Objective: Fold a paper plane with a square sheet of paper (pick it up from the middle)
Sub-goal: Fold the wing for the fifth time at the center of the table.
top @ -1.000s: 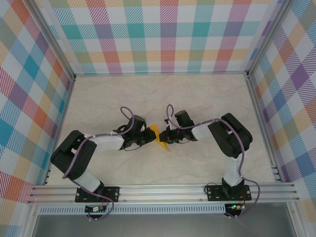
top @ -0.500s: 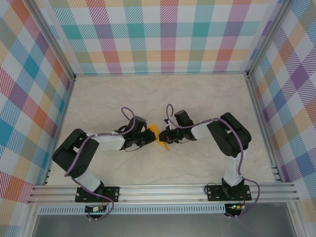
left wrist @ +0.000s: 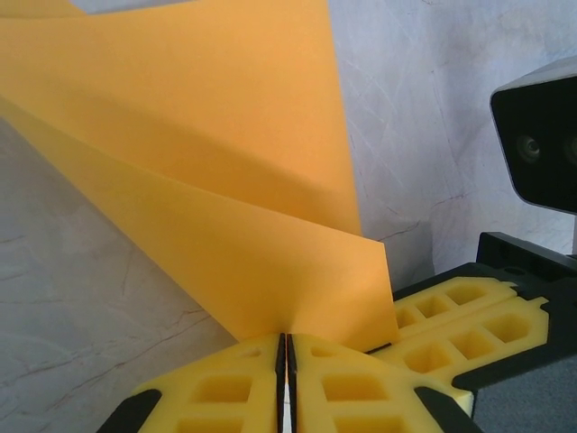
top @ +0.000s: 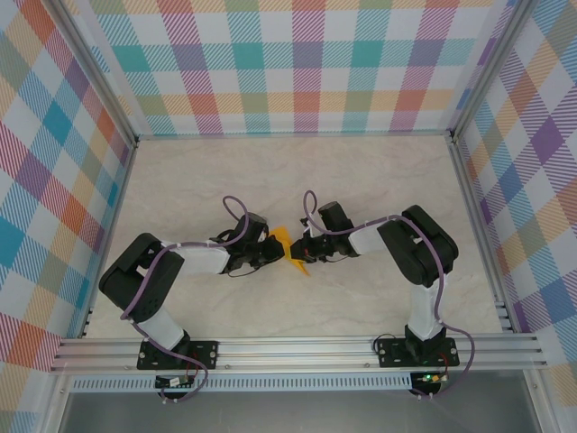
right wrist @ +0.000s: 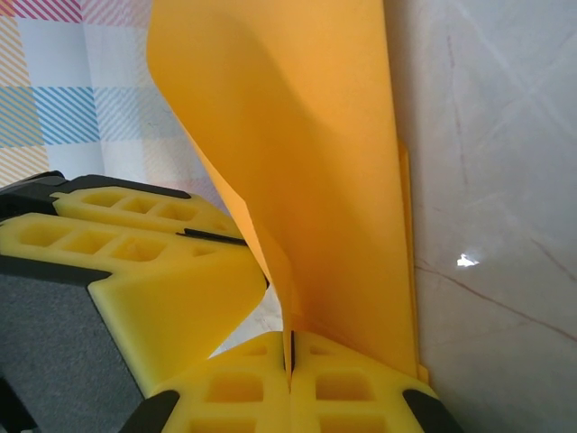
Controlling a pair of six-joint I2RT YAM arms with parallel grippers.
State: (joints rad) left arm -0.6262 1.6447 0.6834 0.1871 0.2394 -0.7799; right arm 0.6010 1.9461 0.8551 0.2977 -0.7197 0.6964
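The square sheet of paper (top: 290,250), orange-yellow and folded with creases, stands on edge at the table's middle between both grippers. My left gripper (top: 278,252) pinches it from the left; its jaws are shut on the paper's lower edge (left wrist: 285,338), and the paper (left wrist: 225,180) fans away above them. My right gripper (top: 305,250) grips it from the right, shut on a folded layer (right wrist: 290,347), with the paper (right wrist: 315,180) rising above. The two grippers' yellow fingers (left wrist: 451,316) nearly touch. Whether the paper has a paper plane's dart shape I cannot tell.
The marbled tabletop (top: 297,171) is walled by checked panels (top: 297,63) at the back and both sides. An aluminium rail (top: 297,347) carries the arm bases at the near edge. The right wrist camera housing (left wrist: 541,135) hangs close to the paper.
The left arm's elbow has crept slightly to the right. The paper and both grippers have stayed where they were, still pinching it.
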